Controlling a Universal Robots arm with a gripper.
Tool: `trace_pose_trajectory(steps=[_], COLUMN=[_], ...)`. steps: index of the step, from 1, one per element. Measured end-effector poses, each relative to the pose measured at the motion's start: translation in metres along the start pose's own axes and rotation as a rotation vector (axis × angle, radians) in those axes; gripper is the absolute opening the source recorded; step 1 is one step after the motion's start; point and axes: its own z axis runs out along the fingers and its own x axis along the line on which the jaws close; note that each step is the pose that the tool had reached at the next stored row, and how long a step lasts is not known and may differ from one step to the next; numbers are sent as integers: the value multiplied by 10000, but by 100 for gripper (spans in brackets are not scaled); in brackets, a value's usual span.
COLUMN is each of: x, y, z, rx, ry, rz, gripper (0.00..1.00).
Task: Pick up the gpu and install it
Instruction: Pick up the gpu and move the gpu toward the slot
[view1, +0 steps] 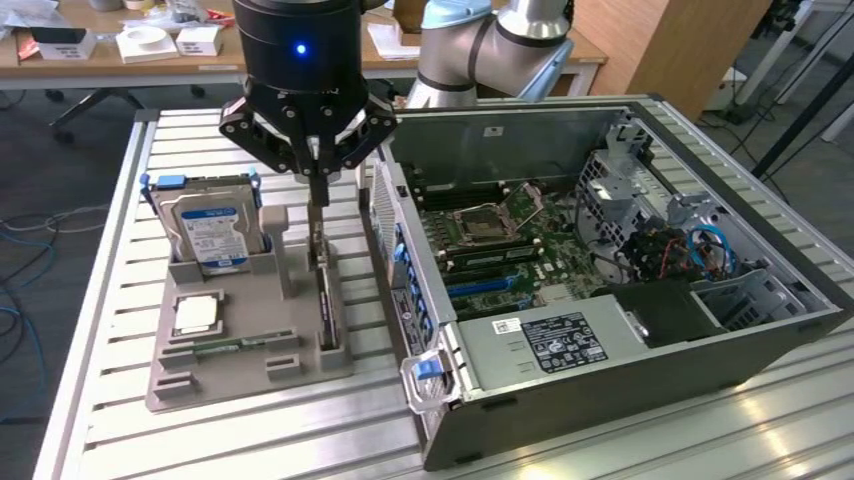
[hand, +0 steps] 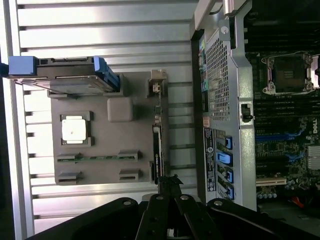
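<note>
The gpu (view1: 324, 305) is a thin black card standing on edge in the slot along the exterior view's right side of the grey holder tray (view1: 247, 372). Its pale bracket end (view1: 318, 235) points to the back of the tray. The gripper hangs high above the card with its fingers shut together; they do not touch the bracket. In the wrist view the gpu (hand: 156, 145) shows as a narrow dark strip on the tray (hand: 107, 145), and the closed fingertips of the gripper (hand: 170, 180) sit just off one end of it.
On the tray stand a blue-labelled hard drive (view1: 207, 228) (hand: 70, 80), a processor chip (view1: 196, 315) (hand: 74, 128) and a green memory stick (view1: 220, 347) (hand: 95, 157). The open computer case (view1: 747, 270) with its motherboard (view1: 514, 250) lies to the exterior view's right, close beside the tray.
</note>
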Motion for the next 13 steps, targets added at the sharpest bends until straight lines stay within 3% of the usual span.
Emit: trace_pose_trajectory(steps=[9,11,13], x=[0,0,0], y=[0,-1,-2], z=[0,0,0], rx=[-1,-1,0], ry=[0,0,0], rz=[0,0,0], gripper=[11,16,29])
